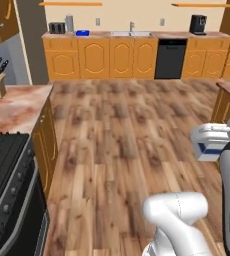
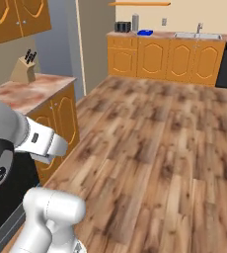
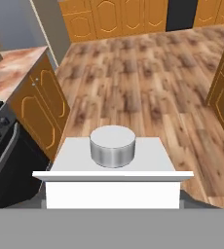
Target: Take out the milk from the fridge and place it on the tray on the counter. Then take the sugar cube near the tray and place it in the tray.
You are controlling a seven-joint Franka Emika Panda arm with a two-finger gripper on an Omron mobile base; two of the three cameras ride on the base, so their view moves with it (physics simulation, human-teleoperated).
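White carton with its dark blue band, the milk (image 1: pixel 209 144), sits in my end effector (image 3: pixel 113 194), held out over the wooden floor beside my arm. In the hand view its gable top and round grey cap fill the space just above my fingertips, so I read my jaws as clamped around the carton's sides rather than slack; the fingertips themselves are hidden behind it.

I judge the step in hand to be the carry: the milk is already off the fridge shelf and I am crossing the kitchen with it. The tray (image 1: pixel 82 33), bright blue, lies on the far table (image 1: pixel 99 35) against the back wall, near a dark toaster (image 1: pixel 56 27) and left of the sink (image 1: pixel 131 33); in the right base view the same tray (image 2: pixel 145 32) shows small on that table top. It is well apart from me, with open floor between.

The sugar cube is too small to pick out from here.

Next I think the base has to drive across to that far table until the tray is within reach, carton kept upright. Then I lower the milk onto the tray's flat bottom inside the rim and let go. Only after that comes the cube.
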